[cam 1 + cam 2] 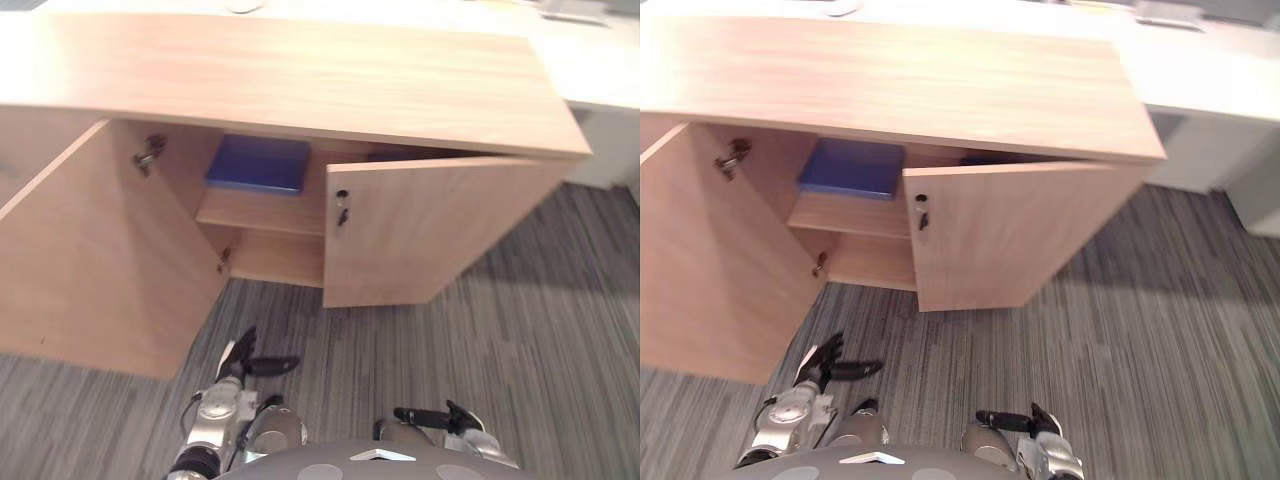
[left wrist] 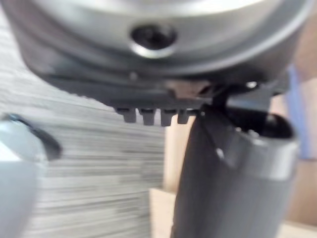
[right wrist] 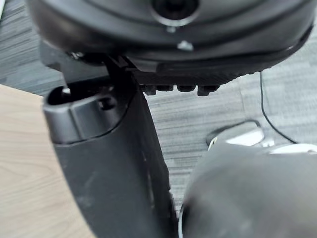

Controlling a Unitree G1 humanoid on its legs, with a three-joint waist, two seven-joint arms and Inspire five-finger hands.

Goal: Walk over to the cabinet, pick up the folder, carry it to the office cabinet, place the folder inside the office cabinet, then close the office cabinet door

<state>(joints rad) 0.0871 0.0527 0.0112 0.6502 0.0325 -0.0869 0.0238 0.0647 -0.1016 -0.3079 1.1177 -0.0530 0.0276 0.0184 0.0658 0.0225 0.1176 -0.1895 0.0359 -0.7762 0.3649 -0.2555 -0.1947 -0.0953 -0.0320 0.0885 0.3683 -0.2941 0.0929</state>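
Blue folder point(image 1: 258, 163) lies inside the open office cabinet point(image 1: 300, 80)
It rests flat on the shelf point(image 1: 262, 210) behind the swung-out left door point(image 1: 90, 260); left hand point(image 1: 238, 362) and right hand point(image 1: 1035, 422) hang near the carpet, fingers loosely spread, empty

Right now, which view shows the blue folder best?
Left eye view: blue folder lies whole on the shelf, clear of the right door. Right eye: its edge meets that door. Left wrist: maybe a blue sliver.
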